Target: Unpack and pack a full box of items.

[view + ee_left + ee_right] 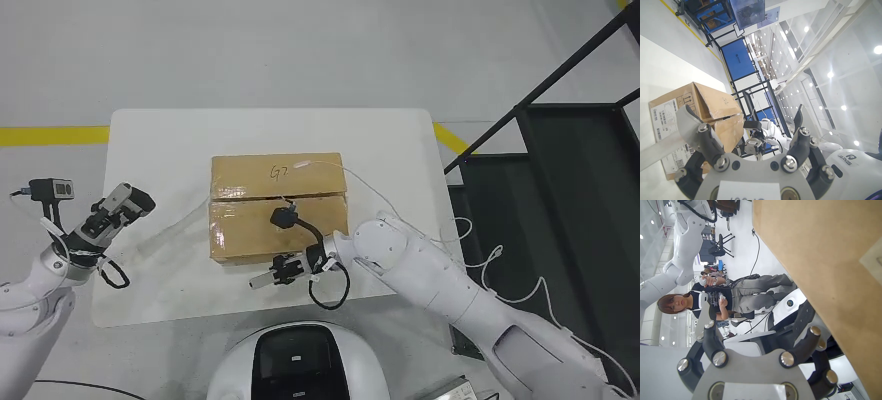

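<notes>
Cardboard box (278, 205) is set at the middle of the white counter (160, 150), flaps folded down, with a seam seen across its top. Left pincer (130, 203) is held released, well apart from the box on its left side. Right pincer (268, 278) is held released just beside the box's robot-facing wall; contact cannot be told.

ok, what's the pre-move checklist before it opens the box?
1. box flat on table, away from the edges: ok.
2. top seam free to open: cannot tell.
3. left gripper empty, jaws open: ok.
4. right gripper empty, jaws open: ok.
5. right gripper clear of the box's near side: cannot tell, it sits very close.
</notes>
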Motion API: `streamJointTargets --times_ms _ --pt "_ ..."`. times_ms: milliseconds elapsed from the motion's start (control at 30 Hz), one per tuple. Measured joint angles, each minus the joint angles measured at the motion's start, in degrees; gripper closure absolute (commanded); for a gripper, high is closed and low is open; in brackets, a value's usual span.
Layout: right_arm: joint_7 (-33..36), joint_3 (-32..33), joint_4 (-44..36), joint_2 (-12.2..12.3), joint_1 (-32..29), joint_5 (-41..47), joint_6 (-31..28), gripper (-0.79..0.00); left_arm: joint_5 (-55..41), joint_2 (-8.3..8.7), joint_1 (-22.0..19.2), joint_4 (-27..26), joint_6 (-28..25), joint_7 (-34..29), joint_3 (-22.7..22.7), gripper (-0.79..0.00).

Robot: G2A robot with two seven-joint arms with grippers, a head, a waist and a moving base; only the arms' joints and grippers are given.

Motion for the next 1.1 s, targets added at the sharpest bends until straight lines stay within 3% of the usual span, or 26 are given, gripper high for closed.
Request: streamJointTargets --times_ms 200,433,667,1100 --pt "0.4 1.0 1.1 -0.3 0.4 2.2 -1.6 -0.785 0.3 -0.67 0.0 -0.2 1.1 -0.7 -0.5 -0.785" --pt "9.4 10.3 1.3 1.9 -1.6 17.8 -6.4 -0.785 0.3 -1.51 -0.3 0.1 1.8 -1.8 -0.8 -0.785" --pt "6.1 19.3 4.5 3.8 -0.5 14.7 -5.9 -0.785 -0.1 -2.43 -0.4 0.3 2.3 -2.4 -0.4 -0.785" --pt "3.4 16.7 18.1 1.9 6.4 15.3 -1.9 -0.785 0.6 -3.94 0.4 -0.9 2.9 -2.6 -0.5 -0.785"
